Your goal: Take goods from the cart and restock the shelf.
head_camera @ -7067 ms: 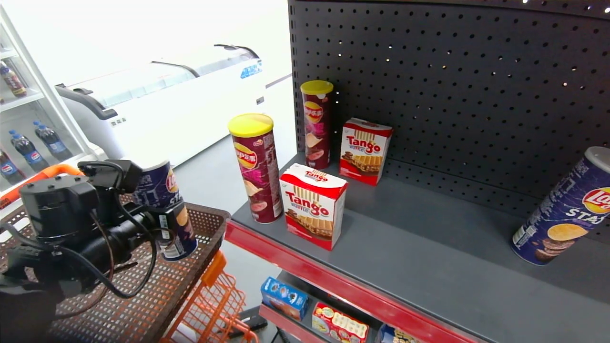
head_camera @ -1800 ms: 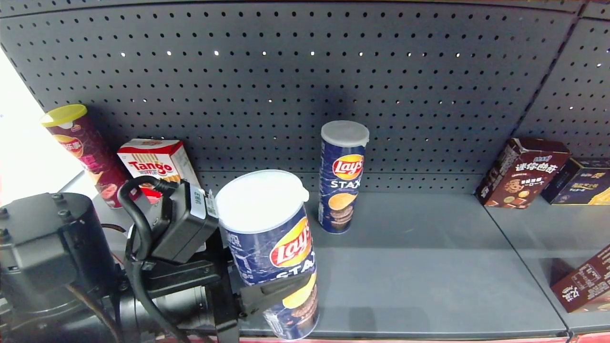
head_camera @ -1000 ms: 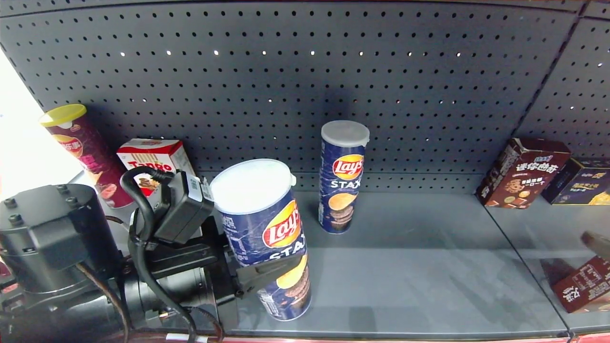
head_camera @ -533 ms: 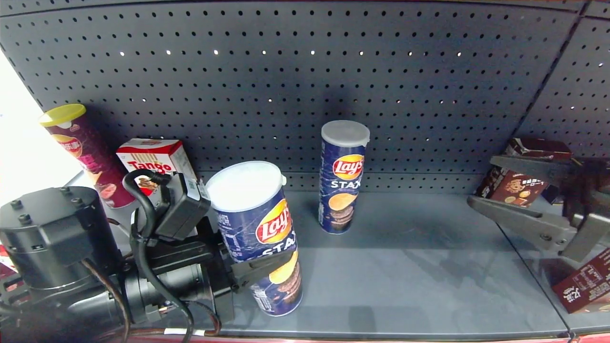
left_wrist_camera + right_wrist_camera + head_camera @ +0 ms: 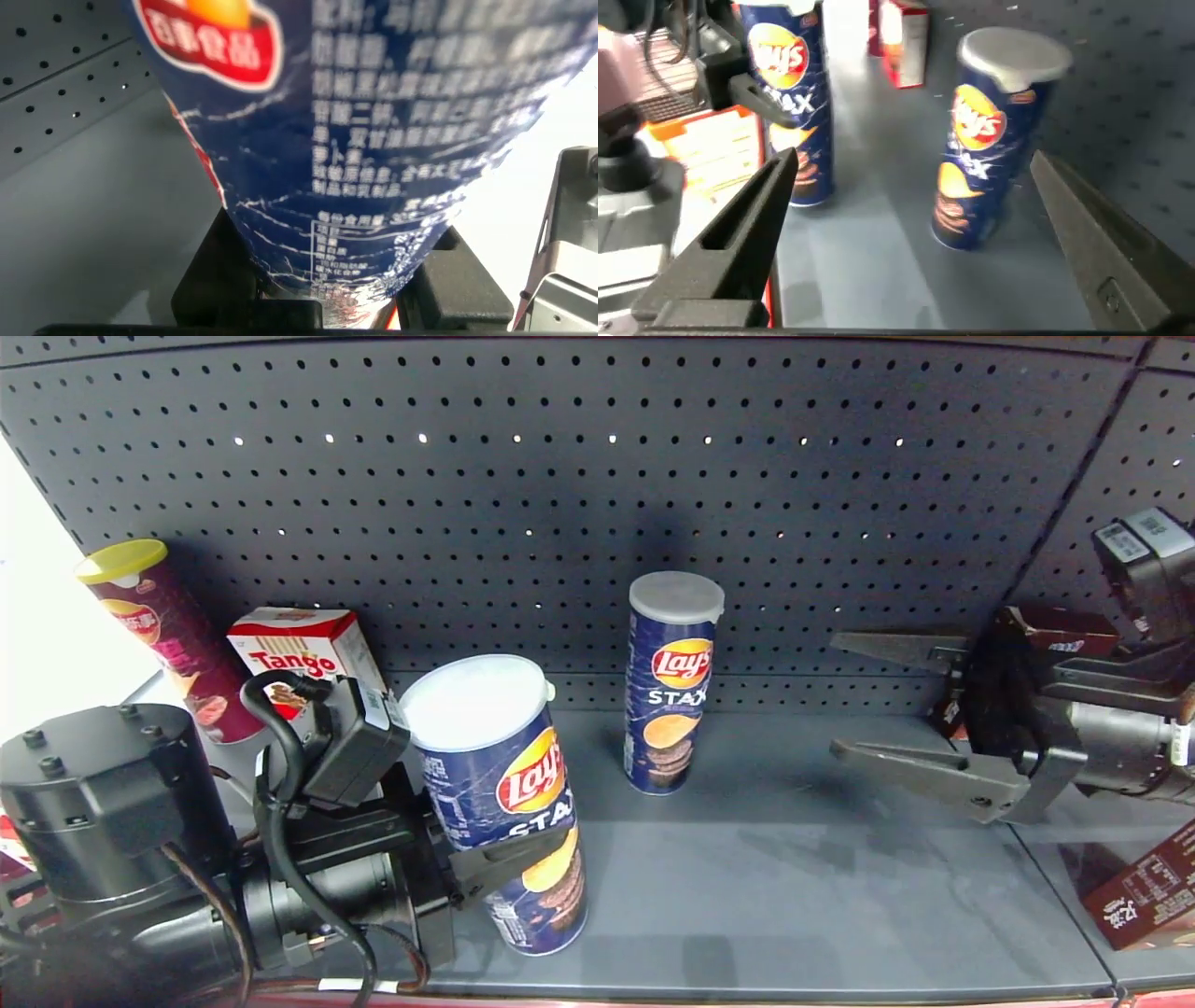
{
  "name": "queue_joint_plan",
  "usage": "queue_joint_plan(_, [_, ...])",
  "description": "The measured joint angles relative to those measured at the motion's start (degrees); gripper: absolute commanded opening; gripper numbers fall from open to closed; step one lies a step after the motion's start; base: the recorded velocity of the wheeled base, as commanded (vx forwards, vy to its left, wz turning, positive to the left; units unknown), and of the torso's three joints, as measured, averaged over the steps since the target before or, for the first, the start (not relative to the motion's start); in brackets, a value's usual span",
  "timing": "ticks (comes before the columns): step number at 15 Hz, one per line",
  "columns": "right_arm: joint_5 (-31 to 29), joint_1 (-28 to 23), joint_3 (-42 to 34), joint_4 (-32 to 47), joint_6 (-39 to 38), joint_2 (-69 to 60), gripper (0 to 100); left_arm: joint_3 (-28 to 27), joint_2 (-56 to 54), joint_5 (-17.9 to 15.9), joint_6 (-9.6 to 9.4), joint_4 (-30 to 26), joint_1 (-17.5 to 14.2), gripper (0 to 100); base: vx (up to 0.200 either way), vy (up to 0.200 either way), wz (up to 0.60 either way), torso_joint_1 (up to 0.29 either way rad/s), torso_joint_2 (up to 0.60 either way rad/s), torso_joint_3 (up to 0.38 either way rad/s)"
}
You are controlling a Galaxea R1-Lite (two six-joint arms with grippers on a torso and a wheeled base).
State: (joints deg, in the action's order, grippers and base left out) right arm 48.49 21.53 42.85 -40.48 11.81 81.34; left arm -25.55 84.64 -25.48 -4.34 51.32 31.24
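My left gripper (image 5: 495,859) is shut on a blue chip can with a white lid (image 5: 509,784) near the front left of the grey shelf (image 5: 794,896). The can leans slightly, and its base is at the shelf surface. The left wrist view has this can (image 5: 374,140) close up between the fingers. A second blue chip can (image 5: 670,686) stands upright at the back middle. My right gripper (image 5: 836,695) hovers open to the right of it, fingers pointing at it. In the right wrist view the standing can (image 5: 985,140) is between the spread fingers and the held can (image 5: 789,103) is beyond.
A maroon can with a yellow lid (image 5: 159,625) and a red-and-white wafer box (image 5: 303,649) stand at the back left. Brown boxes (image 5: 1055,635) sit behind the right gripper, another (image 5: 1144,896) at the front right. A pegboard wall (image 5: 560,476) backs the shelf.
The head view swung from the cart to the shelf. The left gripper brought the held can onto the shelf. The right gripper came in from the right, open, and moved left toward the standing can.
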Motion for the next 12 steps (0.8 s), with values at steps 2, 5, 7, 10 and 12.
queue_joint_plan(2, [2.8,0.1,1.1,-0.1,0.3,2.1,100,0.0,0.0,0.0,0.00,0.0,0.0,0,0.000,0.000,0.00,0.000,0.00,0.000])
queue_joint_plan(5, [3.5,0.1,5.0,-0.1,1.3,5.9,100,0.1,0.0,0.1,0.00,0.0,0.0,0,0.000,0.000,0.00,0.000,0.00,0.000])
queue_joint_plan(7, [3.5,0.1,6.8,-0.1,1.8,8.3,100,0.1,0.0,0.1,0.78,0.0,-0.1,0,0.000,0.000,0.00,0.000,0.00,0.000])
queue_joint_plan(10, [3.4,-0.2,8.8,-0.7,2.9,12.7,100,0.1,0.0,0.1,1.11,0.1,-0.2,0,0.000,0.000,0.00,0.000,0.00,0.000])
queue_joint_plan(12, [3.6,-0.5,9.4,-2.1,2.9,15.3,100,-0.1,0.0,0.1,1.11,0.1,-0.4,0,0.000,0.000,0.00,0.000,0.00,0.000])
